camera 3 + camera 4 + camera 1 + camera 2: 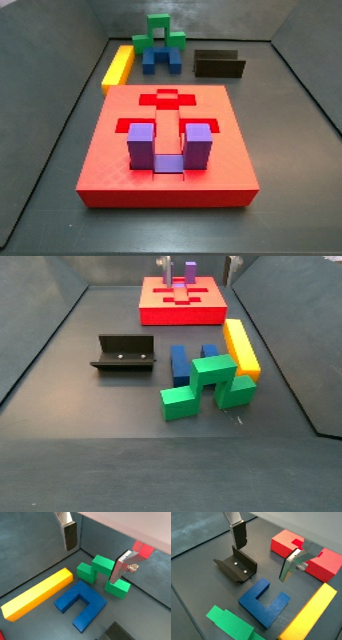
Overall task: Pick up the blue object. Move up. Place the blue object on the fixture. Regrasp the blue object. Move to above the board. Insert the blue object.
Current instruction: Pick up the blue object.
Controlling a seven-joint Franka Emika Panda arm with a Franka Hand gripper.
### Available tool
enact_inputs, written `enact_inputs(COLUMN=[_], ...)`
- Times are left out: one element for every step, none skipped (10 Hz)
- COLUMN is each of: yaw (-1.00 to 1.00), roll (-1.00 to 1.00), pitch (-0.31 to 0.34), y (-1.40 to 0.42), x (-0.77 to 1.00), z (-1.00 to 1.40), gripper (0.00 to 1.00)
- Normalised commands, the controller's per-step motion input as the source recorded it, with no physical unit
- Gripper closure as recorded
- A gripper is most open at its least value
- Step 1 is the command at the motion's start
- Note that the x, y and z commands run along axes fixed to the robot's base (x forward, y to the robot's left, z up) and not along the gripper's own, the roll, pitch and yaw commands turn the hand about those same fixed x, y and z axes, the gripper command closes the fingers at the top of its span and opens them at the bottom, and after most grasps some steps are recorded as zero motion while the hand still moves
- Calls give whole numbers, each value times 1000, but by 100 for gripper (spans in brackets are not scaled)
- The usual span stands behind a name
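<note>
The hand (261, 554) is held spread and empty above the blue object (264, 604), which lies flat on the floor below it, prongs aligned beside the yellow bar (310, 614).

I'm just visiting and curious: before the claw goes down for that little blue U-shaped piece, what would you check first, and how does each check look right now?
1. Claw empty, plates apart: ok; nothing lies between the fingers in both wrist views.
2. Claw above the blue object: ok; it hangs over it, not touching.
3. Blue object free on top: ok.
4. Room beside it: cannot tell; in a side view the yellow bar and green block sit very close.
5. Fixture unoccupied: ok.
6. Board has a free recess: ok for the cross-shaped one; the purple block fills another.
</note>
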Motion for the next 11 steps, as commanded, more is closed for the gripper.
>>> enact_inputs(yaw=[0,43,140,217,209,191,154,114,0,0,-3], roll=[0,61,56,64,80,97,160,156,0,201,236], pitch=[0,-46,-70,-73,-60,-67,-90,-129,0,-31,-39], y=[-60,-520,-677,-651,-523,-386,-309,-157,0,71,117], x=[0,0,43,46,57,20,0,-37,0,-103,-129], z=[-109,-494,-803,-991,-1000,-1000,-934,-789,-94,-471,-566], gripper=[0,0,0,0,0,0,0,0,0,0,0])
